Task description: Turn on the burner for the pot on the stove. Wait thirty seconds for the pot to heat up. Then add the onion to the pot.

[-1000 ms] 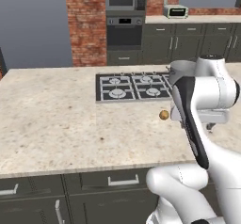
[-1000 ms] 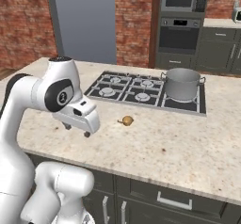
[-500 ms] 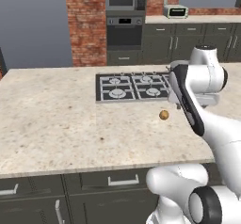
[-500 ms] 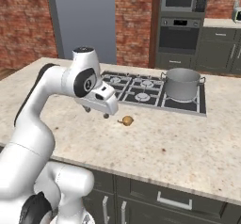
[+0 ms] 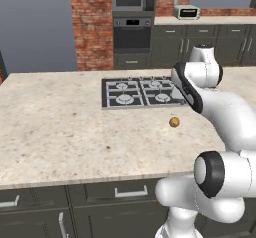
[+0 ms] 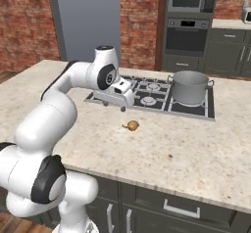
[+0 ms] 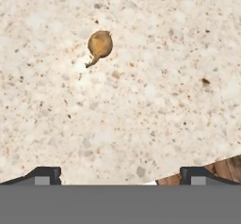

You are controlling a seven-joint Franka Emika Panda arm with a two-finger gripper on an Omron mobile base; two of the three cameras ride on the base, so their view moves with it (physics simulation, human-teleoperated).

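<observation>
Onion [image 6: 132, 125] lying loose on the table [image 6: 196, 153], just in front of the stove [image 6: 152, 97], well short of the pot [image 6: 189, 87]. Probably light, firm, round and prone to rolling; best pinched across the bulb's middle, not the stem tip. Jaws spread fully wide, holding nothing, above the counter in front of the stove.

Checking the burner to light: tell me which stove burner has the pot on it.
The pot covers the burner at the stove's right end, seen from the right base view; the others sit bare.

A small golden-brown round onion [image 7: 100, 44] with a thin pointed stem tip lay on a pale speckled stone counter [image 7: 155, 100]. The gripper [image 7: 120, 175] hung well apart from it, its two dark fingertips [image 7: 44, 174] spread wide and empty.
</observation>
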